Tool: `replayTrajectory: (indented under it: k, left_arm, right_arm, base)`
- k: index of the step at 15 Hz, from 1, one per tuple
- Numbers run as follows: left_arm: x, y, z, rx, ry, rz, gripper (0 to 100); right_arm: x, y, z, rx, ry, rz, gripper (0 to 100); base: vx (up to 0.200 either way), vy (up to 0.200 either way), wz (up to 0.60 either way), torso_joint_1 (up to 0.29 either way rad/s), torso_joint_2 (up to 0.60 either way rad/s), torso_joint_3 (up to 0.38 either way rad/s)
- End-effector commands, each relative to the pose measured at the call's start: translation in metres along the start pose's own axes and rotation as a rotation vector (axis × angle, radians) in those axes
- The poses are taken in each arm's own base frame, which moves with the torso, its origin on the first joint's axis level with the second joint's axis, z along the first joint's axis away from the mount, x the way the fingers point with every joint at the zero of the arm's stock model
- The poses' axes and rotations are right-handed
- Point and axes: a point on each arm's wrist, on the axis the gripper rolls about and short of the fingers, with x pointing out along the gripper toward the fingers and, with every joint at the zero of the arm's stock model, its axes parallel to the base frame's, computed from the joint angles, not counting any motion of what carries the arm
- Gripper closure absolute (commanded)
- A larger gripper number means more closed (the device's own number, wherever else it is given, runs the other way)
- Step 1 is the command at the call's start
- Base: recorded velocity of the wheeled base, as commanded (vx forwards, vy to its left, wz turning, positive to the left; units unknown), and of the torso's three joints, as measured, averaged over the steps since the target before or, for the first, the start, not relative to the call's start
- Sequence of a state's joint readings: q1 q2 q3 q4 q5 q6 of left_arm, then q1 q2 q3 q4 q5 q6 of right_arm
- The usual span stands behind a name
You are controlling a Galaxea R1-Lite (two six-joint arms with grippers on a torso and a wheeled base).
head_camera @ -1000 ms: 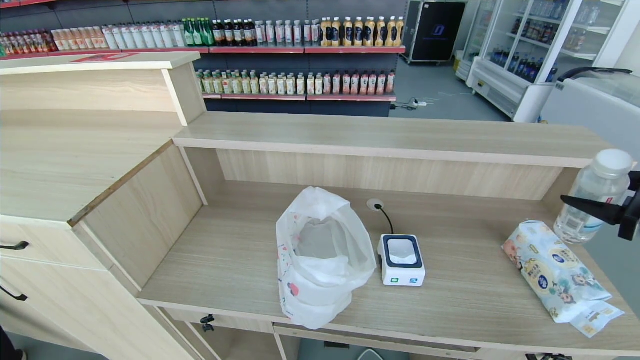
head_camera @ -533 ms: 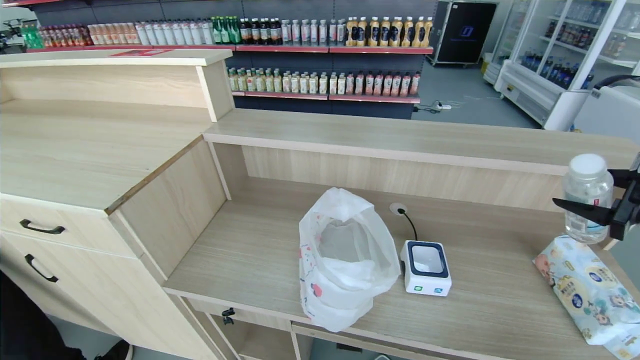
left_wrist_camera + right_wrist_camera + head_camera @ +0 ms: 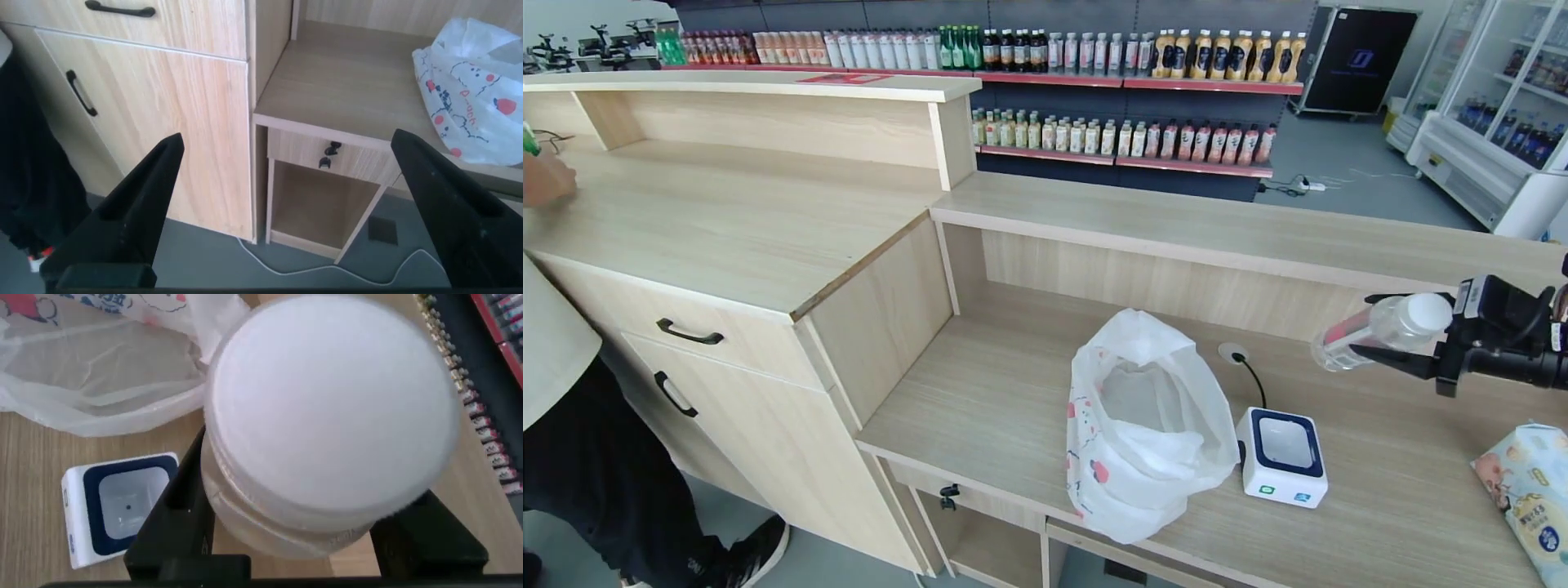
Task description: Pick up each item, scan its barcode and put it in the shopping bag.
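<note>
Head view, scanner: the small white box scanner with a dark blue framed window (image 3: 1282,457) sits on the pale wooden counter (image 3: 1013,400) and serves as the landmark.
Head view, bottle: the clear plastic bottle with a white cap (image 3: 1392,322) lies on its side in the air, above and behind the scanner, off to its right.
Head view, right gripper: the right gripper (image 3: 1368,325) is clamped across the bottle's body.
Head view, bag: the white translucent plastic shopping bag with red prints (image 3: 1147,429) stands open, touching or just beside the scanner's left side.
Head view, wipes: a patterned soft pack of wipes (image 3: 1531,490) lies well right of the scanner.
Left wrist view, left gripper: the left gripper (image 3: 286,139) is spread wide and empty, high off the counter front, beyond the bag from the scanner.
Right wrist view, alignment: the cap faces the camera and the scanner window sits off to one side of the bottle, not under it.
Right wrist view, barcode: cannot tell where it is.
Step advice: likely centre the bottle over the window, roll its label toward the glass and pause close without touching; a firm grip matters, since the round body could slip.
</note>
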State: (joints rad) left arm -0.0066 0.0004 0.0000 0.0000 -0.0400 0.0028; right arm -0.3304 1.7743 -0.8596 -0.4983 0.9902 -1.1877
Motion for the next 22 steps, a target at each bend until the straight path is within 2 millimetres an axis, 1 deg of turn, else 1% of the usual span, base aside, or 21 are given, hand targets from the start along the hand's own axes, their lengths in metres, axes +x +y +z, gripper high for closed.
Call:
replayTrajectory:
  k: [1, 5, 9, 12, 14, 17, 22]
  left_arm:
    - [0.000, 0.000, 0.000, 0.000, 0.001, 0.001, 0]
    - [0.000, 0.000, 0.000, 0.000, 0.001, 0.001, 0]
    - [0.000, 0.000, 0.000, 0.000, 0.001, 0.001, 0]
    - [0.000, 0.000, 0.000, 0.000, 0.001, 0.001, 0]
    - [0.000, 0.000, 0.000, 0.000, 0.001, 0.001, 0]
    - [0.000, 0.000, 0.000, 0.000, 0.001, 0.001, 0]
    - [0.000, 0.000, 0.000, 0.000, 0.001, 0.001, 0]
  right_arm:
    - [0.019, 0.010, -0.017, 0.007, -0.013, 0.058, 100]
    - [0.029, 0.017, -0.013, -0.044, -0.049, 0.094, 100]
    - [0.031, 0.018, -0.013, -0.110, -0.060, 0.099, 100]
    - [0.036, 0.020, -0.009, -0.140, -0.083, 0.114, 100]
    - [0.040, 0.022, -0.012, -0.183, -0.088, 0.123, 100]
    - [0.046, 0.028, -0.022, -0.228, -0.088, 0.139, 100]
    - [0.053, 0.034, -0.029, -0.225, -0.093, 0.160, 100]
  base:
    - [0.000, 0.000, 0.00, 0.000, 0.00, 0.000]
    - [0.000, 0.000, 0.00, 0.000, 0.00, 0.000]
    - [0.000, 0.000, 0.00, 0.000, 0.00, 0.000]
    - [0.000, 0.000, 0.00, 0.000, 0.00, 0.000]
    - [0.000, 0.000, 0.00, 0.000, 0.00, 0.000]
    - [0.000, 0.000, 0.00, 0.000, 0.00, 0.000]
    - [0.000, 0.000, 0.00, 0.000, 0.00, 0.000]
